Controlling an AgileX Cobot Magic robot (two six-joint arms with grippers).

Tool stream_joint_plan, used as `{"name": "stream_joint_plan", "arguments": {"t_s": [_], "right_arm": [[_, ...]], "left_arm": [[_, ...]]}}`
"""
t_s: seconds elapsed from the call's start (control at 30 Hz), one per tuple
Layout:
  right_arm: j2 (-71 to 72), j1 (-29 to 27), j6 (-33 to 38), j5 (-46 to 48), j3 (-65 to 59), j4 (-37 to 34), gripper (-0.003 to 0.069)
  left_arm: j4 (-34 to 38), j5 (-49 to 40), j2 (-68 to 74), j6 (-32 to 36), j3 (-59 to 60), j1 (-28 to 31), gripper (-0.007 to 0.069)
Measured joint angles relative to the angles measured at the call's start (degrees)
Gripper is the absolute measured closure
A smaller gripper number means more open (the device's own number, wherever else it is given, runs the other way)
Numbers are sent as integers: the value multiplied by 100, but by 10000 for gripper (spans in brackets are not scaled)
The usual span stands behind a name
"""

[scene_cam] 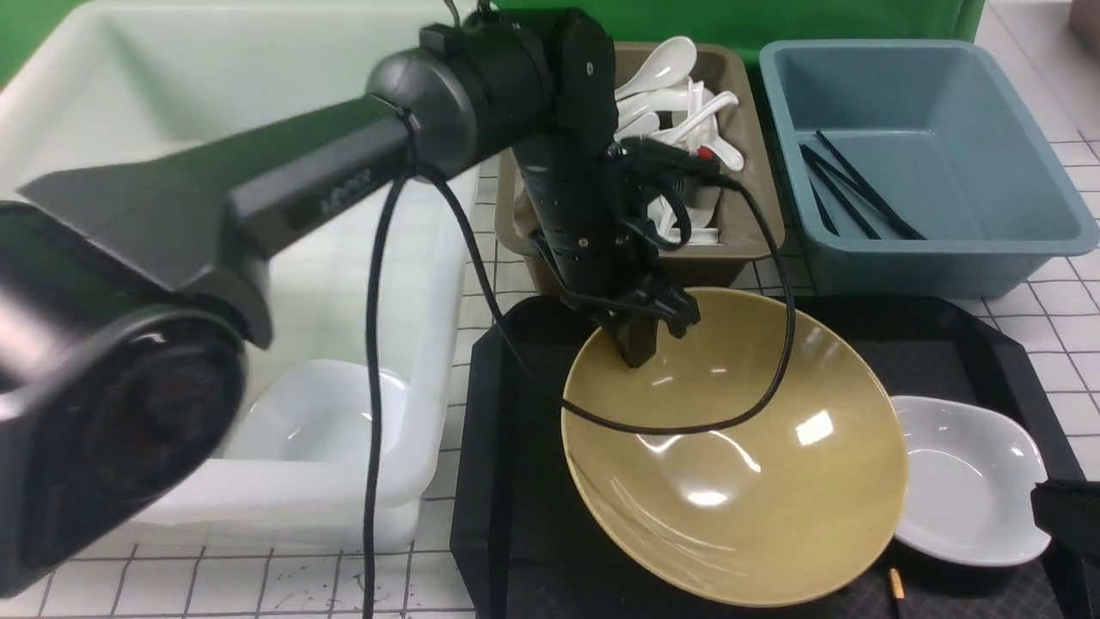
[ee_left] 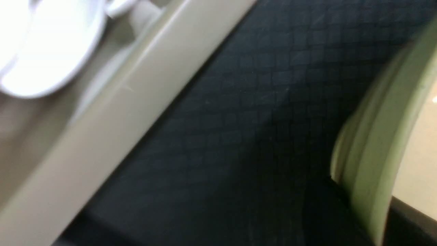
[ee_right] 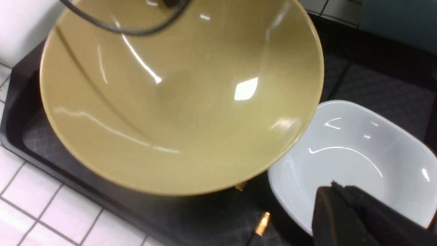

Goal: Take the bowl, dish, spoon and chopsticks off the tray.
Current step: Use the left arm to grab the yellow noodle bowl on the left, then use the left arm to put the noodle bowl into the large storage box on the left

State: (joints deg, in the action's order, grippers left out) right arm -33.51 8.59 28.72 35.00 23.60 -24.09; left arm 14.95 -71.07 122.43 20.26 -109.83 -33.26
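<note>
Bowl [scene_cam: 739, 481]: rim clamped in left end effector [scene_cam: 640, 335] | dish [scene_cam: 967, 481]: beside bowl

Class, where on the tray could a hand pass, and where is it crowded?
Bare tray shows left of the bowl, and behind the dish, beside the blue bin. It's crowded where bowl and dish meet.

A bright green backdrop [scene_cam: 730, 19] — and below it, white tiles with dark lines [scene_cam: 284, 580].

Front camera looks forward and down from between the arms, the bowl [scene_cam: 739, 481] towards five o'clock; both wrist cameras look closer, the left's blurred view seemingly sharing its rim.
</note>
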Motion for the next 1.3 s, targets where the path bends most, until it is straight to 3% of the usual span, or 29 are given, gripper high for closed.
{"name": "stream_joint_plan", "arguments": {"t_s": [0.13, 0.3, 0.53, 0.6, 0.73, 0.87, 1.0, 1.13, 1.17, 1.3], "right_arm": [[0, 0, 0, 0, 0, 0, 610], [0, 0, 0, 0, 0, -6, 610], [0, 0, 0, 3, -29, -6, 610], [0, 0, 0, 3, -29, -6, 610], [0, 0, 0, -74, -58, -6, 610], [0, 0, -160, -394, -221, -10, 610], [-85, 0, -668, -562, -268, 101, 587], [-512, 0, -1386, -531, -91, 537, 505], [-850, 0, -1746, -408, 91, 668, 442], [-1346, 0, -2114, -190, 332, 722, 312]], "left_arm": [[-66, 26, -539, 168, 24, 83, 619], [267, -66, -1446, 381, 30, 743, 618], [404, -39, -2557, -14, 302, 2655, 619], [222, 9, -3132, -120, 958, 3698, 619], [-74, -41, -3831, -142, 2106, 5039, 619], [-134, 267, -4178, -188, 2857, 5986, 619], [-314, 811, -4098, -349, 3108, 6293, 616], [-537, 991, -3790, -618, 3146, 6209, 571], [-685, 1036, -3654, -661, 3146, 6103, 523], [-1290, 1297, -3527, -702, 3151, 5745, 340]]}}
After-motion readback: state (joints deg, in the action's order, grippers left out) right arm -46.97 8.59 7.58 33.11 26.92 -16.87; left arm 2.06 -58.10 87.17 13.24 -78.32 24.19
